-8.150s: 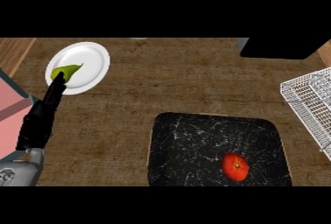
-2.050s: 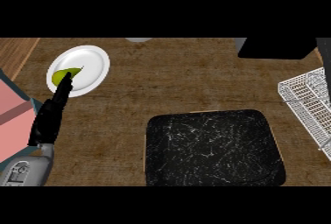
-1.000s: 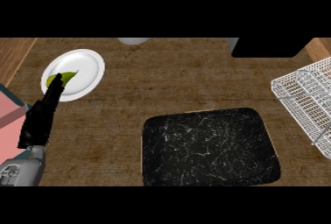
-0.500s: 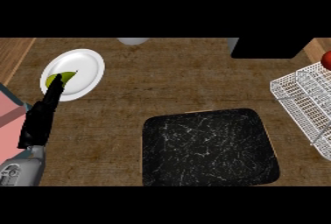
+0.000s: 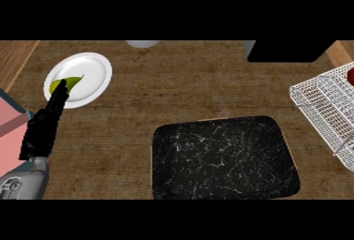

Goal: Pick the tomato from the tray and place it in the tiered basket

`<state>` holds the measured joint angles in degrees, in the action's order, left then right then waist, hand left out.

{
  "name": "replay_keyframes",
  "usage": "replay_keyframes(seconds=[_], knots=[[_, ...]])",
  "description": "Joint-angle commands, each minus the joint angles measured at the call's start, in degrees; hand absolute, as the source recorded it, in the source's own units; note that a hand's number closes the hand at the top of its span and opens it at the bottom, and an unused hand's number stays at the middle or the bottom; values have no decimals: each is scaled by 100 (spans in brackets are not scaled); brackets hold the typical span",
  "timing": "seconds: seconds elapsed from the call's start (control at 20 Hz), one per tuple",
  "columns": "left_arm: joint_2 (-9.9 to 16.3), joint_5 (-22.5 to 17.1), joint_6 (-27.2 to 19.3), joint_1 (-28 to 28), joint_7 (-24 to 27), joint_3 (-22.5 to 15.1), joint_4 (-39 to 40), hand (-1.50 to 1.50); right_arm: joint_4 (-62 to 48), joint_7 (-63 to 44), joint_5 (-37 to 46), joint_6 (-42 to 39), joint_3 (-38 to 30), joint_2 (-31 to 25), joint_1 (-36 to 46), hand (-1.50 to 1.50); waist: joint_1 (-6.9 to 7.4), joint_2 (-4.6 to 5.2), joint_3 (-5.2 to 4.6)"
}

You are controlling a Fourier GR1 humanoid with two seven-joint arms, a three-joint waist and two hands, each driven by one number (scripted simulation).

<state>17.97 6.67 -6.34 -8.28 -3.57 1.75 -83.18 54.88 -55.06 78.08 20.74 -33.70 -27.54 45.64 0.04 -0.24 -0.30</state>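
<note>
While the dark, white-veined square tray [image 5: 224, 159] lies on the brown wooden counter [image 5: 187, 89] at the lower centre of the head view, nothing is seen on its marbled surface. A small red, rounded tomato [image 5: 350, 76] is shown only in part at the right edge of the view, within the outline of the white wire tiered basket [image 5: 326, 110]; whether it rests on the wires or is held above them cannot be told, since most of it is cut off by the edge. The right hand is not shown in the view, so its state cannot be reported. The left hand [image 5: 50, 119], black and carried on a grey forearm [image 5: 22, 184], is seen at the left side of the view, with its fingers held straight and together, extended upward in the view; nothing is gripped by it. Its fingertips overlap a yellow-green, wedge-shaped item [image 5: 63, 85] that lies on a round white plate [image 5: 90, 72] near the upper left of the counter. A pale grey round object [image 5: 142, 43] is cut off at the upper edge, and a black rectangular block [image 5: 290, 50] is placed at the upper right, just above the basket. A pink surface [image 5: 10, 136] is visible at the left edge
</note>
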Motion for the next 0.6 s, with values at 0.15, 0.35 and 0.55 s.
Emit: replay_keyframes(seconds=[0.15, 0.35, 0.55], knots=[[-179, 138, -76, 379, 134, -91, -183, 0, 1782, -741, 232, -225, 73, 64, -637, -150, -84, -23, 24], [-60, 123, -78, -55, -123, 90, 58, 0, 2823, -1111, 39, -898, -264, 171, -723, -150, -195, -35, 23], [-113, 146, -71, 386, -43, 13, -193, 0, 4464, -1376, -139, -1575, -428, 854, -1451, -150, -261, -92, 20]])
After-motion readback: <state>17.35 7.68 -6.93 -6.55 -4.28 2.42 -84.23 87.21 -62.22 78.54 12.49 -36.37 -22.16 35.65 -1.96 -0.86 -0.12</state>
